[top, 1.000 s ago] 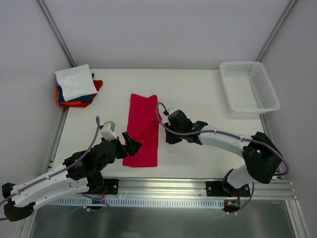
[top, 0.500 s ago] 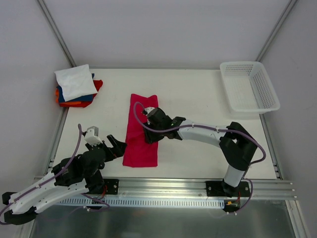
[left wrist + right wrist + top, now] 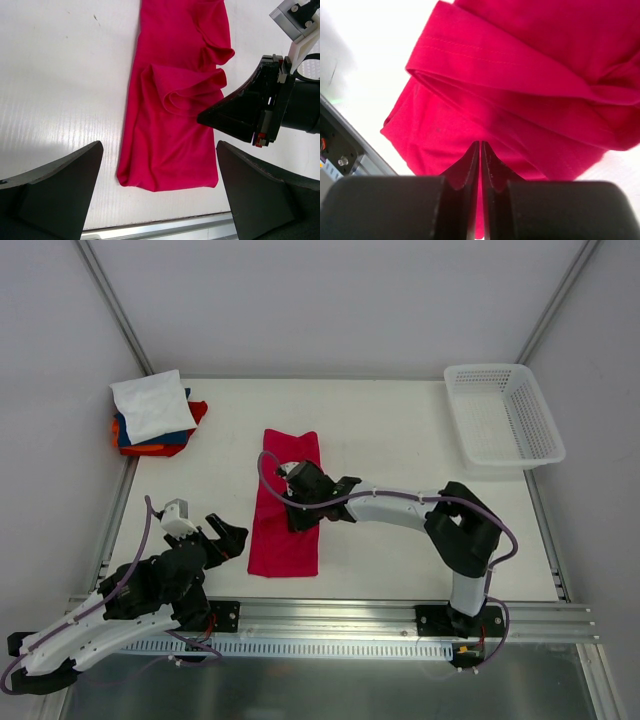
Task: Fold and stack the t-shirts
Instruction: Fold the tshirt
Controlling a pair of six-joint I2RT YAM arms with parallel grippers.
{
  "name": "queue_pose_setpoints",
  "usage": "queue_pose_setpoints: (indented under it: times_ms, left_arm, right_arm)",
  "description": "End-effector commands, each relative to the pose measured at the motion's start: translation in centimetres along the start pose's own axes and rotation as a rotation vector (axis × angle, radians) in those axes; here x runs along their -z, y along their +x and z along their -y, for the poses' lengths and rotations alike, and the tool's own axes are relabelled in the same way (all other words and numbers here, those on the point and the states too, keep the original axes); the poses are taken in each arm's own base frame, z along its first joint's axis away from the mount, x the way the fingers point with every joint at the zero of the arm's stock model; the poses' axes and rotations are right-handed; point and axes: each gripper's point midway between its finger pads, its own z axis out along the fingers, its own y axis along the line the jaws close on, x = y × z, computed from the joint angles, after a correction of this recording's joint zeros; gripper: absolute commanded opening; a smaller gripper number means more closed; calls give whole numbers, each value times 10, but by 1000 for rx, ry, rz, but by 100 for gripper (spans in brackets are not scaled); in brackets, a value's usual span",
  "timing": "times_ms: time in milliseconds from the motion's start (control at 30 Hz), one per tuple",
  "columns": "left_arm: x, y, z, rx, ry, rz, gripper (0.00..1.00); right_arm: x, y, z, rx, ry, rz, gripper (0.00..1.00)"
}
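Note:
The crimson-red shirt (image 3: 285, 540) lies as a long folded strip in the middle of the table, also in the left wrist view (image 3: 170, 145) and the right wrist view (image 3: 520, 50). My right gripper (image 3: 298, 512) is over the strip's middle, its jaws pressed together above a bunched fold of the shirt (image 3: 480, 145); its tip shows in the left wrist view (image 3: 206, 119). My left gripper (image 3: 228, 537) is open and empty, just left of the strip's near end (image 3: 157, 152). The folded shirts (image 3: 152, 412) are stacked at the far left, white on top of blue, orange and red.
A white mesh basket (image 3: 503, 368) stands at the far right corner. A metal rail (image 3: 350, 615) runs along the near table edge. Grey walls close in the table on three sides.
My right gripper has moved left from beside the shirt onto its middle, bunching the right edge inward. My left arm has pulled back toward the near left, away from the shirt.

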Motion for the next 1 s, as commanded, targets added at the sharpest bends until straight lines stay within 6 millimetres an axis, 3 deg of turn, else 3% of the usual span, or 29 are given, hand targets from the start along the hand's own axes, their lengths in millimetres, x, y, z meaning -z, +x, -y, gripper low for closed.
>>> queue_pose_setpoints:
  times_ms: [0, 600, 967]
  left_arm:
    - [-2, -2, -7, 8, -29, 24, 99]
    - [-1, -2, -7, 9, -23, 18, 99]
    - [-1, -1, -7, 6, -24, 14, 99]
  right_arm:
    - [6, -13, -27, 14, -70, 37, 7]
    - [-22, -2, -23, 13, -60, 0, 6]
    - [-16, -24, -17, 57, -19, 42, 6]
